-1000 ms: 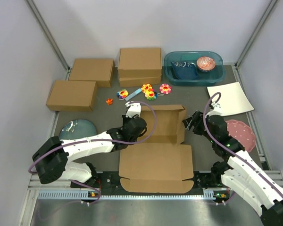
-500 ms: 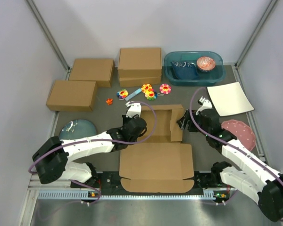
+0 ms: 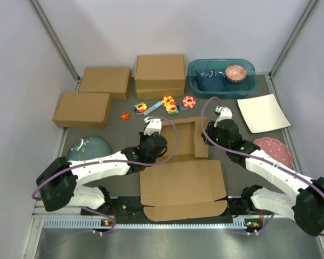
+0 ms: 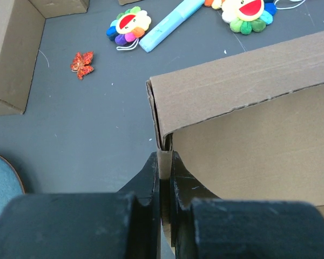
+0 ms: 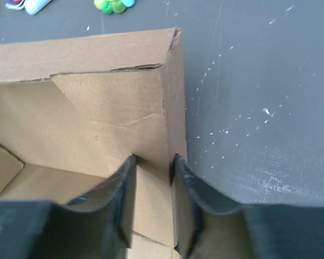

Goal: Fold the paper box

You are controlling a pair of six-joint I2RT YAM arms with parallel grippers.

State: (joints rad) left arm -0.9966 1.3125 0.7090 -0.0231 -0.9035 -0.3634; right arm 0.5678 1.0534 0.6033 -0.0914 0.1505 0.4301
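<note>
My left hand (image 4: pixel 164 158) is clenched on the upright left wall of the paper box (image 3: pixel 182 186), pinching the cardboard edge. My right hand (image 5: pixel 151 162) is astride the raised right wall, one finger on each side, not yet gripping it. The box sits mid-tabletop (image 3: pixel 116 132) between both arms, with its lid panel flat toward the near edge.

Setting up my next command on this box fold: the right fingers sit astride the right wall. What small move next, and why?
Probably close the right fingers fully on the paper box's right wall. They flank that upright wall, but a firm pinch isn't clear, while the left fingers are clamped on the left wall. Holding both walls should steady the box for further folding.
</note>
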